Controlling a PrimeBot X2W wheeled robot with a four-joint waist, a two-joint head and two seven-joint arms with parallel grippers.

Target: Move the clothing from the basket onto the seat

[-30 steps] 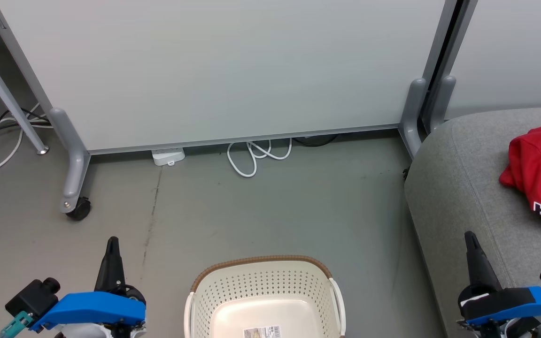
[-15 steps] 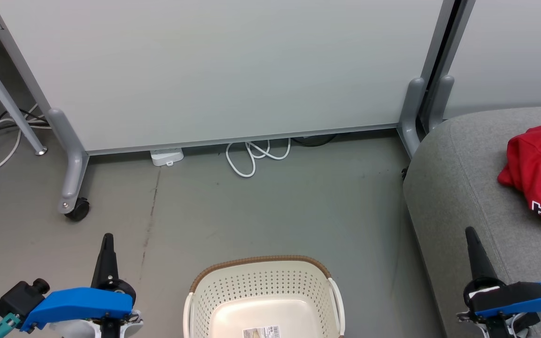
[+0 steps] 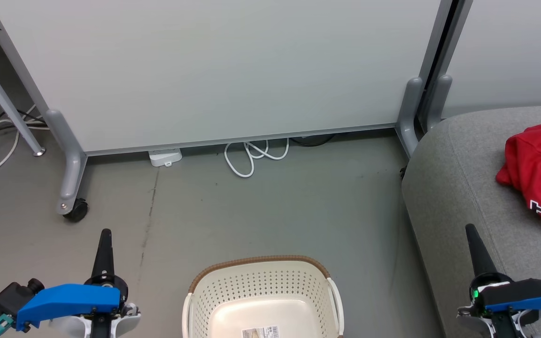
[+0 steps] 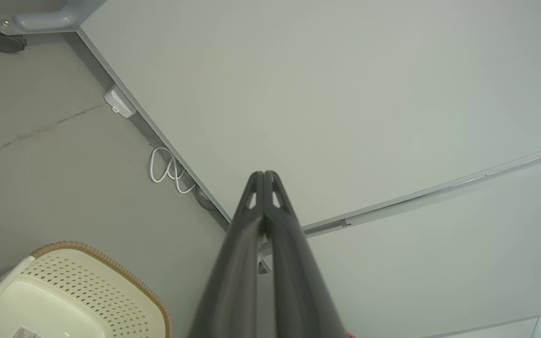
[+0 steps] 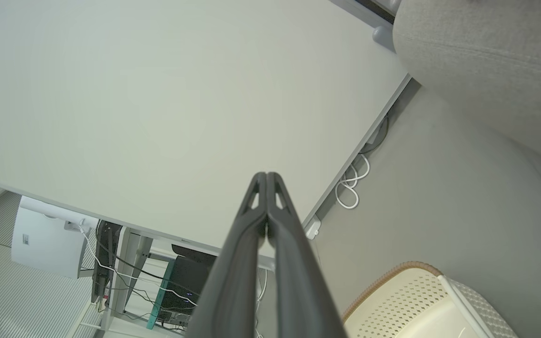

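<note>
One cream basket (image 3: 261, 281) sat nearest, a single sticker (image 3: 261, 332) on its visible bottom, flanked by two grippers. The left gripper (image 3: 105, 233) stood to its left and the right gripper (image 3: 470, 228) well to its right, each with its fingers pressed together and empty. Beyond and to the right of the right gripper, apart from it, one red garment (image 3: 540, 164) with white lettering lay on the single grey seat (image 3: 458, 188). Farthest off, one white cable (image 3: 251, 157) coiled under the partition (image 3: 228, 70).
</note>
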